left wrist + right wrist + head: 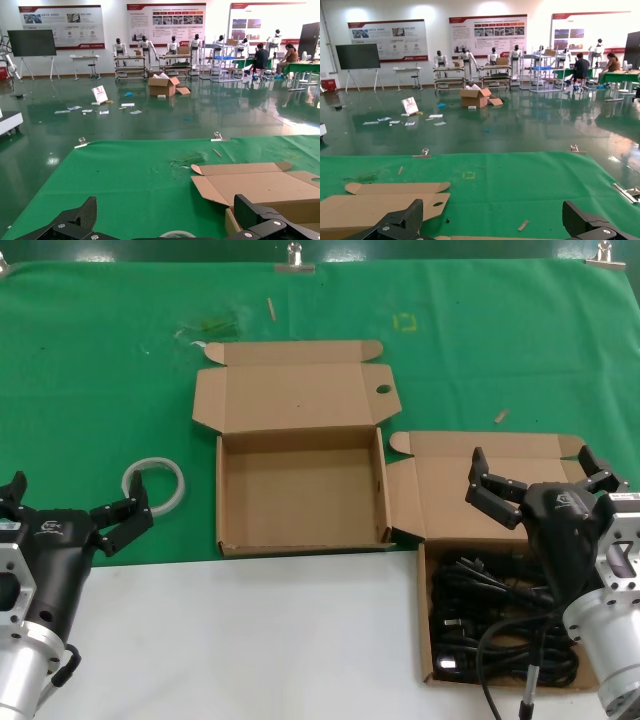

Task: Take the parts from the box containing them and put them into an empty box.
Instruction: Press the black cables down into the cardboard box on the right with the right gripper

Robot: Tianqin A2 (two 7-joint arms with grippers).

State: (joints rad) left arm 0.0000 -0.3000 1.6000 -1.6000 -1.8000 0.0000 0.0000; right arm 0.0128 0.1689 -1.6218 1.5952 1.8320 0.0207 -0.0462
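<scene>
Two open boxes: empty box, cable-filled box beneath the spread right claw; left claw spread.

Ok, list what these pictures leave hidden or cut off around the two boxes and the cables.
- Box of cables, head view: the right pincer and its arm cover its right side, so the cables cannot be counted.
- Same box's lid: partly behind that pincer.
- Empty box, left wrist view: cut off by the picture's edge, and the left pincer blocks it.
- Both wrist views: the cable box's inside doesn't show.
</scene>
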